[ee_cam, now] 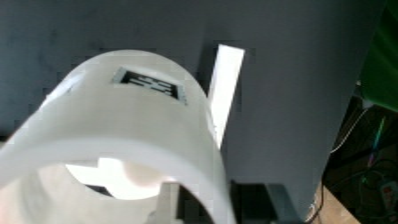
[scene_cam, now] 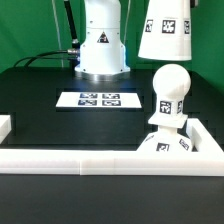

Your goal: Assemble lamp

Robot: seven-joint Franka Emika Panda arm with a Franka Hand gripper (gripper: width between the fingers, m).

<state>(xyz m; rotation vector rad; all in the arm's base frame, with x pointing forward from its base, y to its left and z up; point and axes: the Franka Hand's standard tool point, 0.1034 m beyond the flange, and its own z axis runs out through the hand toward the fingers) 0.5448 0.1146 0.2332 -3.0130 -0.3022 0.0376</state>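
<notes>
The white cone shade [scene_cam: 165, 30] hangs in the air at the top of the exterior view, right of centre, tags on its side. It is above and apart from the ball-shaped bulb [scene_cam: 172, 90], which stands upright on the blocky square base [scene_cam: 163, 148]. In the wrist view the shade [ee_cam: 125, 120] fills the lower left of the frame and my gripper [ee_cam: 210, 205] is shut on its wall, one finger [ee_cam: 178, 205] inside and one outside. The gripper itself is almost out of frame in the exterior view.
The marker board [scene_cam: 98, 99] lies flat mid-table in front of the robot's white pedestal [scene_cam: 100, 45]. The long white border rail [scene_cam: 70, 160] runs along the near edge and wraps around the base. A white strip [ee_cam: 221, 85] shows on the dark table below.
</notes>
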